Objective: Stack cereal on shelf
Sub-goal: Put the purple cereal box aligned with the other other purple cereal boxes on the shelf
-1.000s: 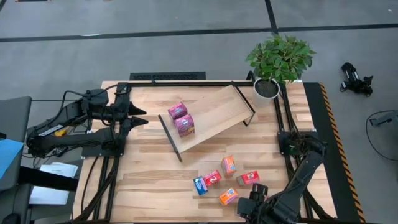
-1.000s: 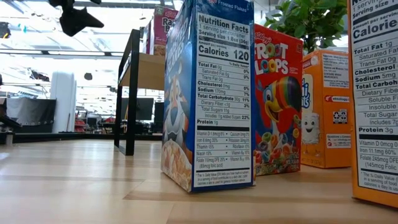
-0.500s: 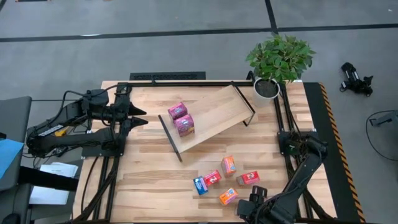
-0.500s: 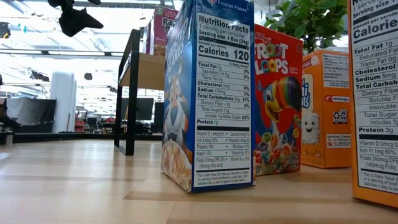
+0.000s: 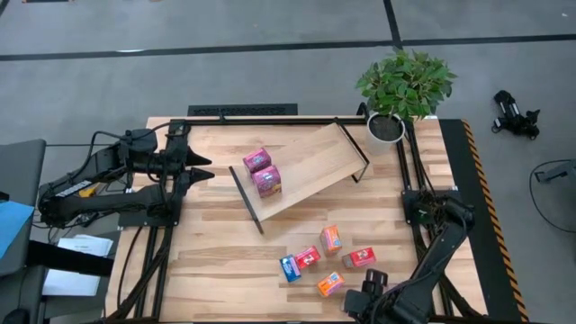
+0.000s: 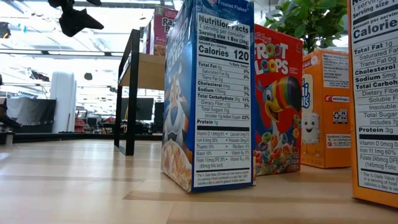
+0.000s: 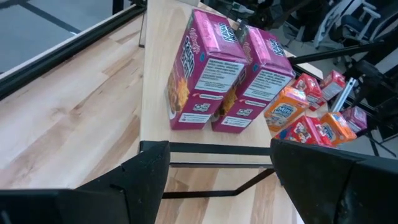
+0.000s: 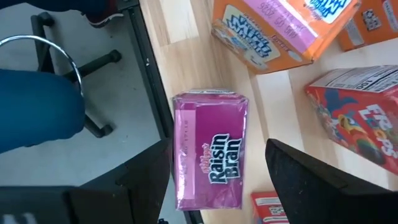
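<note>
The shelf (image 5: 310, 171), a tilted light-wood board with black end brackets, lies mid-table. Two magenta cereal boxes (image 5: 262, 171) stand on its left end, also seen in the left wrist view (image 7: 224, 74). My left gripper (image 5: 209, 168) hovers open left of the shelf, pointing at them. Several boxes stand on the table near the near edge: orange (image 5: 330, 238), red (image 5: 307, 256), blue (image 5: 289, 267), orange (image 5: 330, 284), red (image 5: 360, 257). My right gripper (image 5: 371, 295) is open at the near edge. Its fingers stand on either side of a magenta Raisin Bran box (image 8: 210, 149), which stands upright on the table.
A potted plant (image 5: 403, 85) stands at the table's far right corner. The upright magenta box stands right at the table's near edge, with a chair (image 8: 43, 93) beyond it. Bare wood (image 5: 216, 252) stretches left of the box group.
My right gripper has drifted slightly toward the table's near edge. Its fingers stay open. The boxes and the shelf have kept their places.
</note>
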Controlling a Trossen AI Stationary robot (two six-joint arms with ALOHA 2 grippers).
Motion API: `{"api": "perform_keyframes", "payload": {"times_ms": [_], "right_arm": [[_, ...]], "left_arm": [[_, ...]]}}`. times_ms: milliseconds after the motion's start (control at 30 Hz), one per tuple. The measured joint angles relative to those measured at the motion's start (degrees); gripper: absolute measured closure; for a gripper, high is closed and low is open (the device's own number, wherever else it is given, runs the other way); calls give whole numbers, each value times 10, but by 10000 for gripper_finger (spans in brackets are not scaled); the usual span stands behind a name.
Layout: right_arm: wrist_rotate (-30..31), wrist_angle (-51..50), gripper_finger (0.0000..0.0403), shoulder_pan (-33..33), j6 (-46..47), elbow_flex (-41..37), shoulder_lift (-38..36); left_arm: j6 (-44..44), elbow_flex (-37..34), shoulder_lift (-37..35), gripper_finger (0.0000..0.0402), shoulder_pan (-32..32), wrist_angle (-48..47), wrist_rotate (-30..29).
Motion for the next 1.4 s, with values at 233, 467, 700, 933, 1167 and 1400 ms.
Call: {"api": "perform_keyframes", "payload": {"times_ms": [233, 467, 700, 933, 1167, 1400], "right_arm": [[-2, 23, 117, 0, 0, -23, 0], [-31, 28, 117, -1, -15, -38, -2], [-45, 15, 117, -8, -41, -40, 1], [-43, 12, 126, -17, -50, -40, 1], [-45, 12, 190, -20, -61, -40, 1], [-51, 9, 246, -27, -96, -40, 0]], "left_arm": [[4, 0, 0, 133, 0, 0, -1], [4, 0, 0, 133, 0, 0, -1], [4, 0, 0, 133, 0, 1, -1], [4, 0, 0, 133, 0, 1, -1], [4, 0, 0, 133, 0, 1, 0], [4, 0, 0, 133, 0, 0, 0]]}}
